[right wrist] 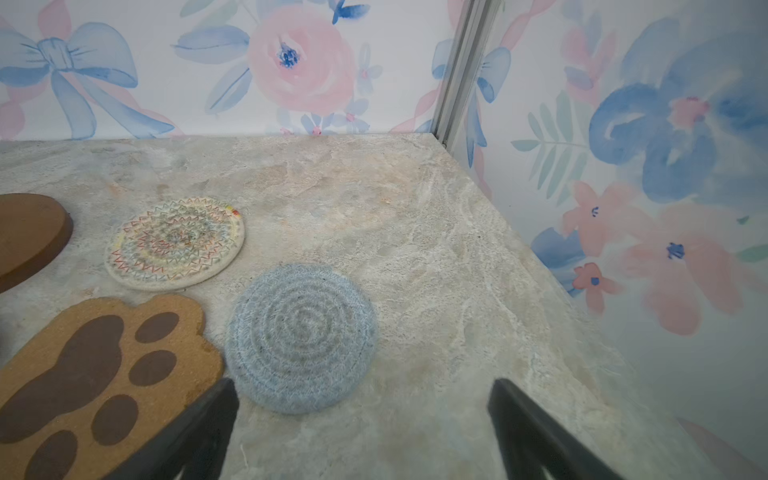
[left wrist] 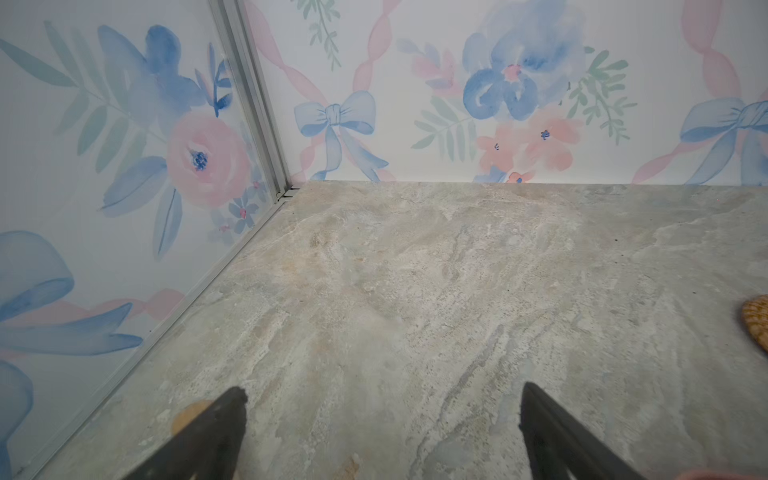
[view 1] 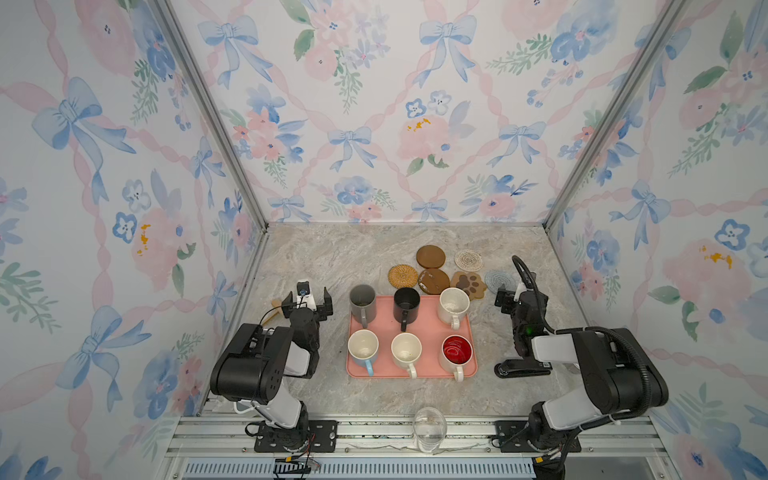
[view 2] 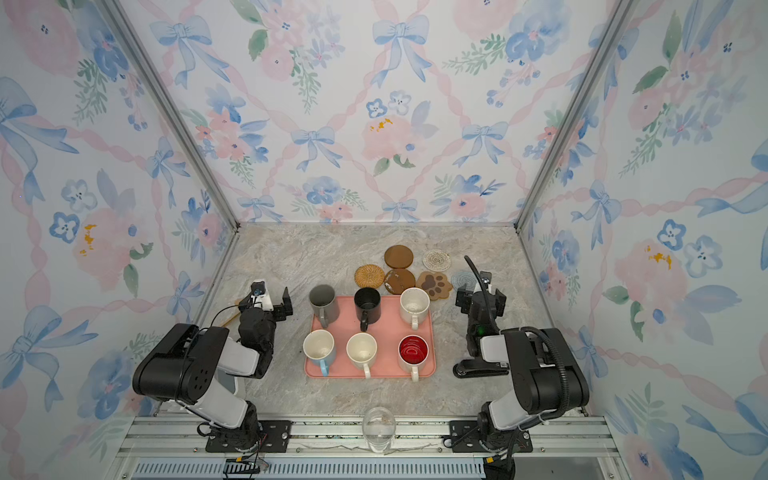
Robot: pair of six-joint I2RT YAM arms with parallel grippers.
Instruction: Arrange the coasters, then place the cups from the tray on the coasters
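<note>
A clear glass (view 1: 430, 428) stands alone at the near edge, apart from the work. Beyond it, the salmon-pink tray (view 1: 428, 326), smooth with rounded corners and a low rim, carries all six mugs in two rows, handles toward the near side. The near row is a mug with a pale blue handle (view 1: 363, 349), a cream mug (view 1: 406, 351) and a red-lined white mug (view 1: 457, 353). The far row is a grey mug (view 1: 362, 301), a black mug (view 1: 406, 303) and another cream mug (view 1: 454, 305).

The left gripper (left wrist: 380, 395) hangs over bare marble-patterned tabletop with its jaws spread and empty. The right gripper (right wrist: 363, 386) is likewise wide apart, poised beside the fuzzy grey-blue coiled coaster (right wrist: 301, 338), likely its first pick.

Past the tray the coasters lie bunched, not yet laid out: a woven rattan round (view 1: 402, 276), a scuffed brown disc (view 1: 433, 281), a cork-like paw-print coaster (right wrist: 104, 374), then a plain brown disc (view 1: 430, 257) and a white rope round (right wrist: 176, 243) with zigzag stitching.
</note>
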